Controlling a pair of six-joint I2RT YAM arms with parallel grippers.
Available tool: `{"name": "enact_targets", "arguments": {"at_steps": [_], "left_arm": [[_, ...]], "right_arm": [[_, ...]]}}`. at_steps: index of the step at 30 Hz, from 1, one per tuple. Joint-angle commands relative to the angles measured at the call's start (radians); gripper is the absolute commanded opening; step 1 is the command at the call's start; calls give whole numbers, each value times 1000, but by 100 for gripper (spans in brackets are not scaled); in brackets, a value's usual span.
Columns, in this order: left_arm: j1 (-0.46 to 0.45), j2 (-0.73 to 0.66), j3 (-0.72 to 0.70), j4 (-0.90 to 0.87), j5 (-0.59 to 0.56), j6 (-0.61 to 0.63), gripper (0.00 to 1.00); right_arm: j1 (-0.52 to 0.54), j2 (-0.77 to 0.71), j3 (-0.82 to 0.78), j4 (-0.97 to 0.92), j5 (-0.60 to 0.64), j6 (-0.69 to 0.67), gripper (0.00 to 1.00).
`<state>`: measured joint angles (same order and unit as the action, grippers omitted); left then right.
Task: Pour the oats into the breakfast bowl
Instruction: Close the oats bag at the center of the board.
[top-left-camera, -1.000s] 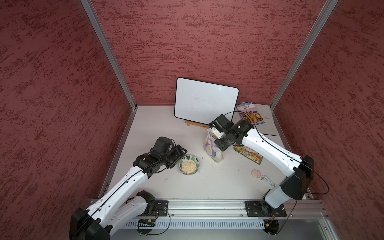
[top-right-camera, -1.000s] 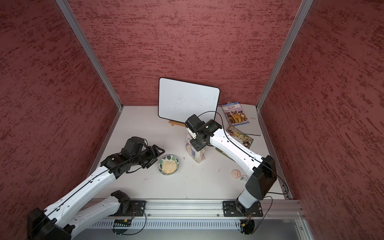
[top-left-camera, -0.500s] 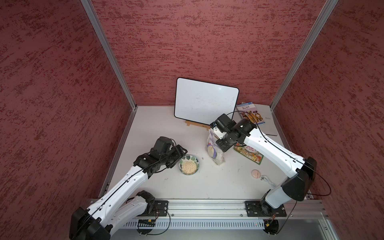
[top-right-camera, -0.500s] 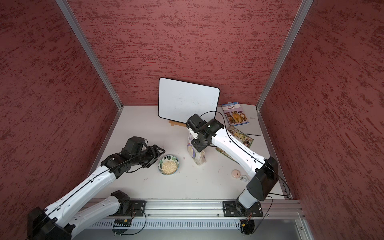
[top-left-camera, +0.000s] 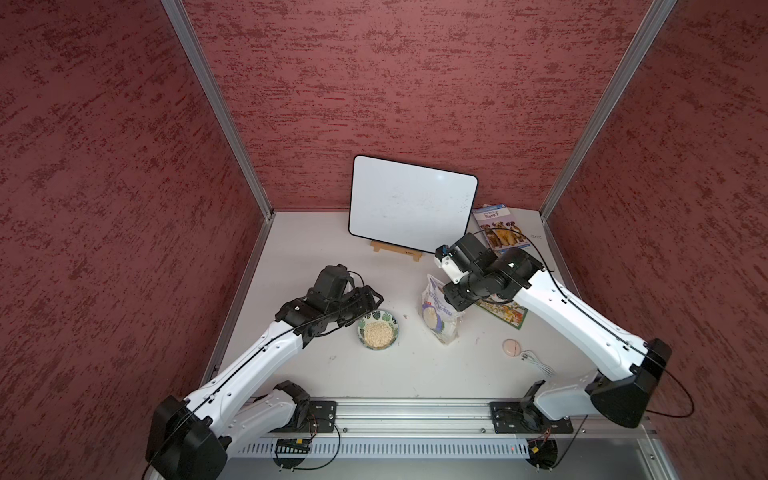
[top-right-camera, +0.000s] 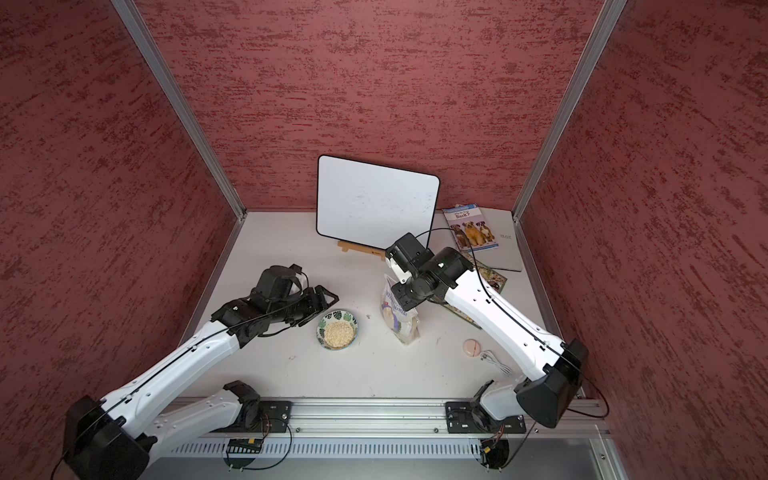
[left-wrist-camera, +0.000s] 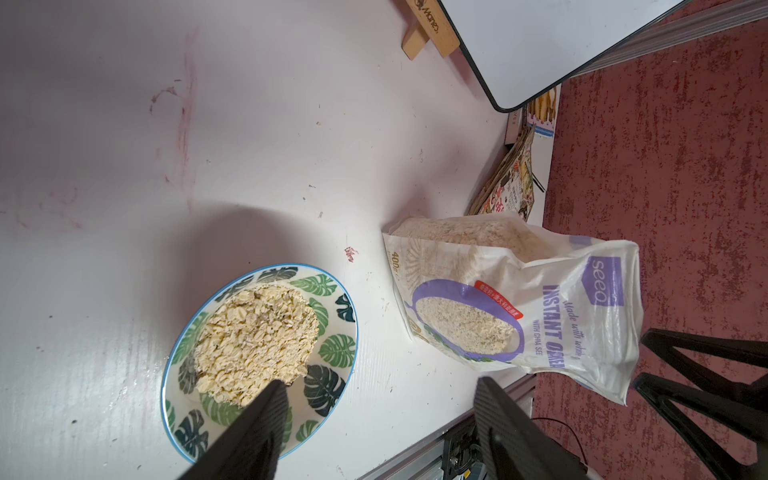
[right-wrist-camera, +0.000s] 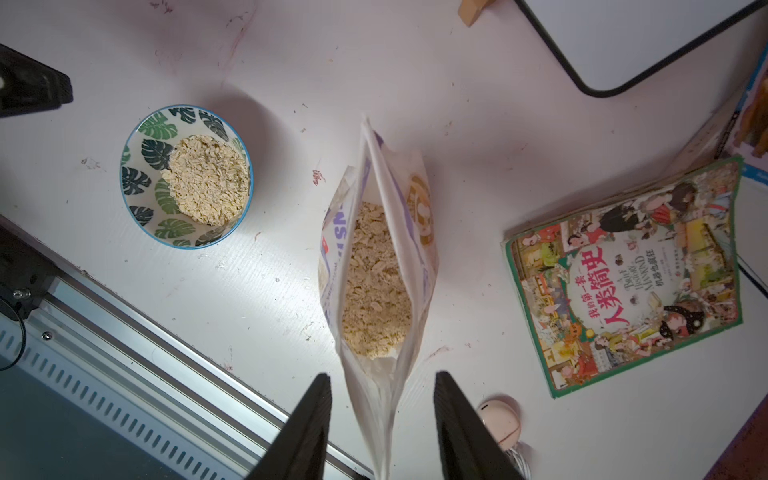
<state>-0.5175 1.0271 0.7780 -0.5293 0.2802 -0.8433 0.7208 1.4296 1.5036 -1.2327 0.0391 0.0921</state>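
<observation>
1. Since a second ago, the right gripper (right-wrist-camera: 382, 376) has released: its jaws stand spread either side of the top of the oats bag (right-wrist-camera: 376, 266).
2. Empty and spread, the left gripper (left-wrist-camera: 379, 382) hangs beside the breakfast bowl (left-wrist-camera: 332, 353), which is heaped with oats (left-wrist-camera: 253, 345).
3. Open and upright between bowl and book (right-wrist-camera: 623, 282), the unsupported bag could slump and spill.

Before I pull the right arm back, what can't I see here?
Right gripper: in both top views, its wrist hides the fingertips.
Bag: right wrist view, one end of its mouth runs off the picture's edge.
Pink disc: there, partly behind a finger; in both top views, too small to identify.
</observation>
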Motion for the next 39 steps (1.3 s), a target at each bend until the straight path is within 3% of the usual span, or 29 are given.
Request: {"name": "enact_targets", "arguments": {"at_steps": [1,5,9,13,17,22,28,39], "left_arm": [[-10,6,16,44,12,52,74],[-22,5,5,69,14,44,74],[-39,14,-6,123,28,47,73],[-55,45,2,151,35,63,72],[-73,89,14,194,49,92,71],[-101,151,41,246,68,143,70],[-146,235,85,312,125,216,70],[-194,345,130,410,171,243,68]], "right_arm": [[-12,43,40,26,-34,21,43],[-12,63,35,48,-69,27,50],[-12,89,30,34,-42,31,50],[-12,104,29,11,23,34,34],[-12,105,29,3,55,34,24],[-12,106,29,-3,76,30,21],[-12,102,38,-8,88,23,0],[-12,48,48,28,64,14,0]]}}
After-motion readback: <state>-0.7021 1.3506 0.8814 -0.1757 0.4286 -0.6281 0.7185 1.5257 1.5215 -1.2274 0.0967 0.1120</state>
